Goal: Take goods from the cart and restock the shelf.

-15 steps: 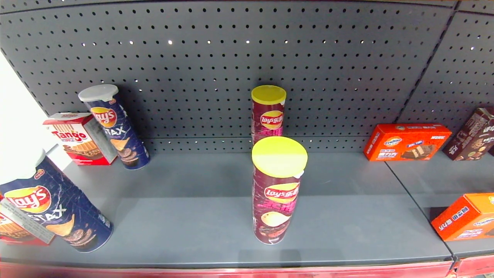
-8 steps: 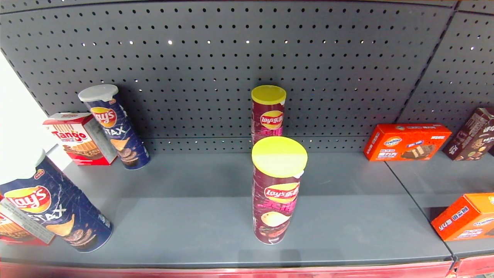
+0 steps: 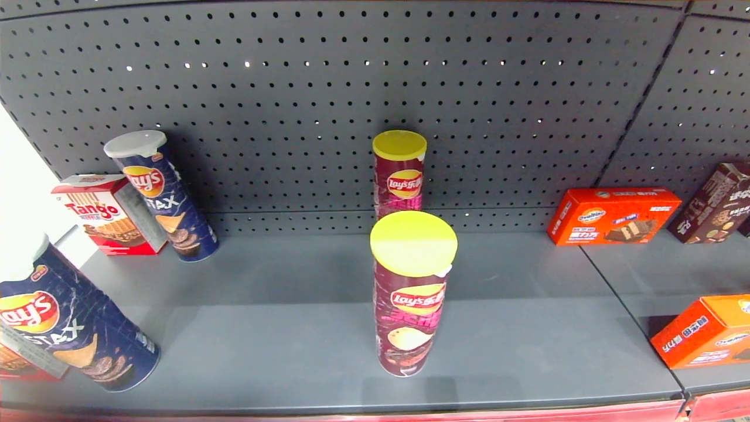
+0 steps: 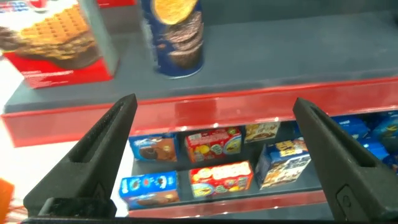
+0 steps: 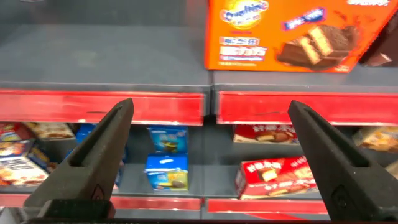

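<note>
Whole head view has slid slightly; the goods keep their spacing, so the camera moved, not the stock.

Left gripper [image 4: 214, 106]: fingers spread wide, nothing held, level with the red front lip [image 4: 249, 111] and below a blue can [image 4: 177, 31]. Right gripper [image 5: 211, 107]: likewise wide and empty, below an orange box [image 5: 286, 34].

On the shelf [image 3: 281, 328] the front maroon can [image 3: 410, 305] stands upright near the front edge, directly before the back maroon can [image 3: 399, 176] at the pegboard [image 3: 293, 88]. Open floor lies on either side of that column.

Judgement: a placement looks finished, and a fetch from the cart comes next. To do it well:
- Draw both arms straight back clear of the lip before turning.
- Keep the fingers open.
- Bring the next can in upright, beside the column, not against it.
</note>
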You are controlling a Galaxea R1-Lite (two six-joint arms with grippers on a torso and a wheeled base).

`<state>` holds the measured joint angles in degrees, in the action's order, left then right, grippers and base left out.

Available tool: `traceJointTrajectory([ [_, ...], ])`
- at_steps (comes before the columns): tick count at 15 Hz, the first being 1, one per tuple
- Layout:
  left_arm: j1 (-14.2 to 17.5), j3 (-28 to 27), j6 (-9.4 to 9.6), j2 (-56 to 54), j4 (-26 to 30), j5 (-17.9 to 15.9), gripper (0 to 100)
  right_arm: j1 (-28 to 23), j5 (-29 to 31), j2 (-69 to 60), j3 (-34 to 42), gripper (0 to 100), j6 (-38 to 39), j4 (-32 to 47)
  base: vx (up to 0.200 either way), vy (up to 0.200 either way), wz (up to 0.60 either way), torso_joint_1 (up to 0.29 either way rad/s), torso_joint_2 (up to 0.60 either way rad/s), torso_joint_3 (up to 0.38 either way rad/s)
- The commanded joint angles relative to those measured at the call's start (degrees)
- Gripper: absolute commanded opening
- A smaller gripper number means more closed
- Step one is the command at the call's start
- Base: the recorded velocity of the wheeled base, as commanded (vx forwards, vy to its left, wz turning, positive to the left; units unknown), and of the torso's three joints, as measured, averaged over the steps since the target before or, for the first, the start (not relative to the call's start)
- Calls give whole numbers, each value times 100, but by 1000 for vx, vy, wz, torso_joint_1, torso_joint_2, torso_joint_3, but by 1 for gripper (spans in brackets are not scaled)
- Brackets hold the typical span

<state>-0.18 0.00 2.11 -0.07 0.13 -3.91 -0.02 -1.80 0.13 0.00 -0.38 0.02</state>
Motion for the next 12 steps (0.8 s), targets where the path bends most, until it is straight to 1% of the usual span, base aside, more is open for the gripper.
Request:
traceJointTrajectory([
  [1,1,0,0,7,-5,-4,100,2,-4,4,0,100,-6,-2,0,0,0,0,0,0],
  [3,1,0,-9,7,-5,-4,100,2,-4,4,0,100,-6,-2,0,0,0,0,0,0],
  [5,1,0,-26,7,-5,13,100,2,-4,4,0,100,3,-2,-200,0,0,7,5,0],
  [9,1,0,-26,7,-5,13,100,2,-4,4,0,100,-6,-2,0,0,0,0,0,0],
  [12,1,0,9,7,-5,-4,100,2,-4,4,0,100,-6,6,0,0,0,0,0,0],
])
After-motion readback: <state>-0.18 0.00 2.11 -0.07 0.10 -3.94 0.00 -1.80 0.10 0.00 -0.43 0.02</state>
